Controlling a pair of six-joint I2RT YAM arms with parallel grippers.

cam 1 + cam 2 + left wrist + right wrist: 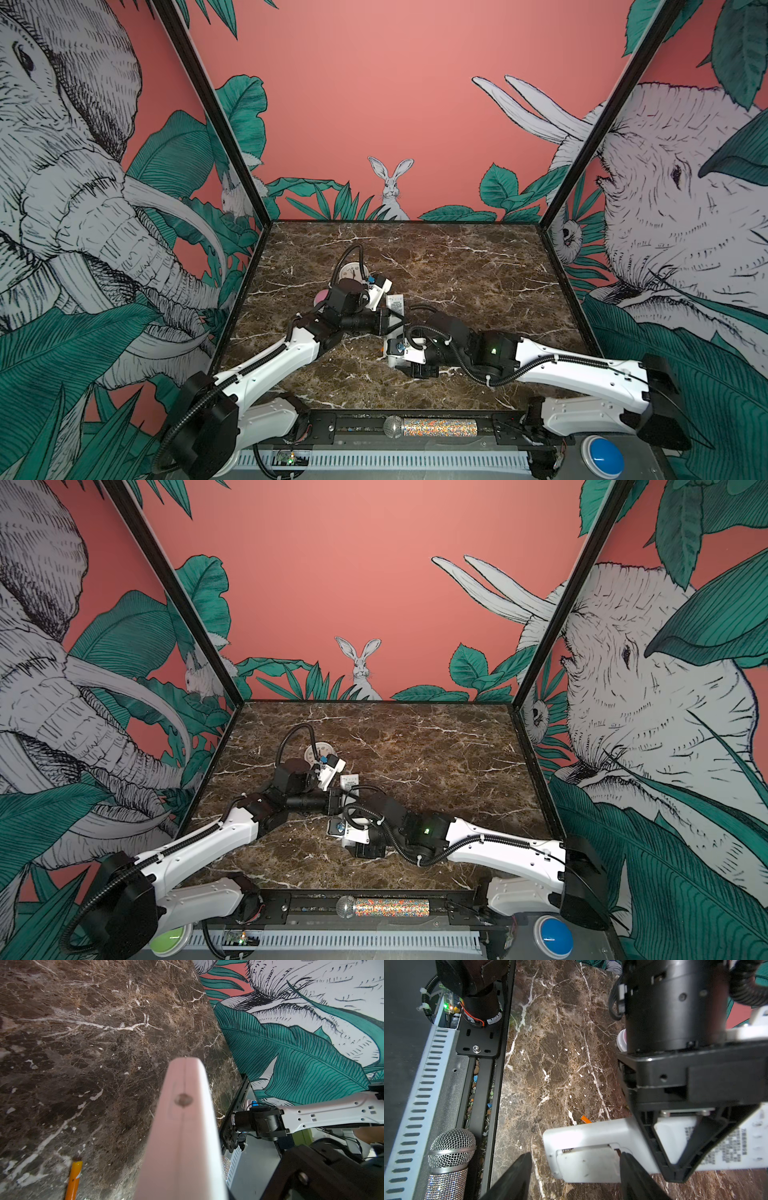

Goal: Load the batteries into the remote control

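The white remote control (591, 1132) is held back up above the marble table (560, 1053), its label (395, 306) showing in both top views (349, 781). My left gripper (675, 1167) is shut on the remote's middle; in the left wrist view only the remote's edge (182, 1126) shows. My right gripper (575, 1155) stands open astride the remote's end. The battery cover (587, 1162) sits between its fingers, with a gap along one edge showing a spring. One orange battery (73, 1180) lies on the table beside the remote. An orange tip (585, 1119) peeks from behind the remote.
A round white clock (352, 272) and a pink object (322, 296) lie just beyond the left arm. A glittery microphone (432, 427) rests on the front rail. Patterned walls enclose the table on three sides.
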